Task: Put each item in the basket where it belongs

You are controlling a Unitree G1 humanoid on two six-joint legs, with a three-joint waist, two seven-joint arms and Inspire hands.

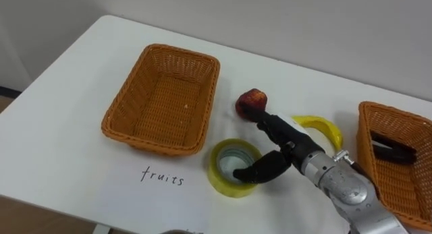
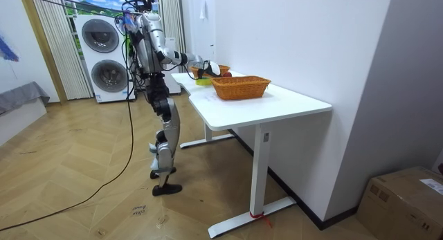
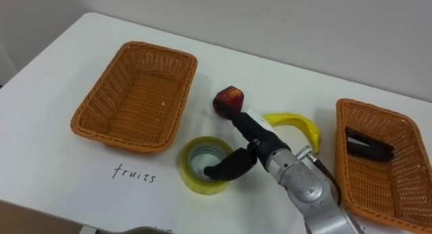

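Three loose items lie on the white desk (image 1: pixel 61 126) between two wicker baskets: a red apple (image 1: pixel 251 99), a yellow banana (image 1: pixel 324 126) and a yellow tape roll (image 1: pixel 214 168). My right hand (image 1: pixel 280 143) is spread wide and grips nothing — its straight fingers reach to the apple and its thumb tip dips into the tape roll's hole. Left basket (image 1: pixel 179 50) — beside a handwritten "fruits" label (image 1: pixel 162 175). Right basket (image 1: pixel 364 139) contains a dark object (image 1: pixel 393 151).

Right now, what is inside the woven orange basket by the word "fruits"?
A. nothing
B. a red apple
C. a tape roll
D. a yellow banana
A: the woven orange basket shows its bare wicker floor; the red apple and yellow banana lie outside on the white table.
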